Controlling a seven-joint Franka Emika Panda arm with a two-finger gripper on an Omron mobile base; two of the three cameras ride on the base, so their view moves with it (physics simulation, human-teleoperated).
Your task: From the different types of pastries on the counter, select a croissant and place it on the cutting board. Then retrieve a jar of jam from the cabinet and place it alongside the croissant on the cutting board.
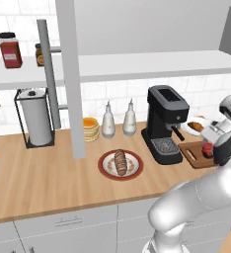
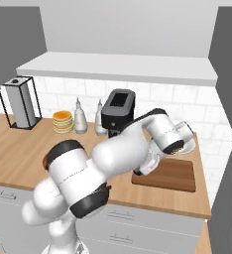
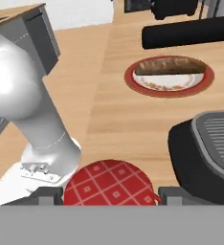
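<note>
Cabinet shelf (image 1: 137, 66), left end: a tall red jar (image 1: 10, 49) with a dark lid is stood upright, and its white label is too small to be read. A small orange-brown jar (image 1: 39, 54) is placed just beside it. On the surface (image 1: 48, 183) below, a paper towel holder (image 1: 36, 116) is seen first. Next the pancake stack (image 1: 91, 129) is set against the back wall, with two pale bottles (image 1: 108, 121) beside it. The dark loaf (image 1: 120, 163) is laid on a red-rimmed plate (image 1: 105, 170) nearer the front edge, long axis roughly front to back. A black coffee machine (image 1: 164, 123) is stood right of that. The cutting board (image 1: 195, 157) is laid flat just beside the machine, long axis along the surface and slot handle at the machine end. The jar of jam (image 1: 207, 149) is found over the board's left part, upright, squat, round and red, with a red top in the left base view. From the hand view a red checked top is seen. The jar is round, so no long axis can be given, and no writing can be made out. The claw (image 3: 110, 194) is closed on the jar, one fingertip (image 3: 47, 195) pressed at each side. Whether the jar's base is resting on the board cannot be told. The croissant (image 1: 196, 126), small and golden, is seen just behind the board on something white; contact with the board cannot be told.
</note>
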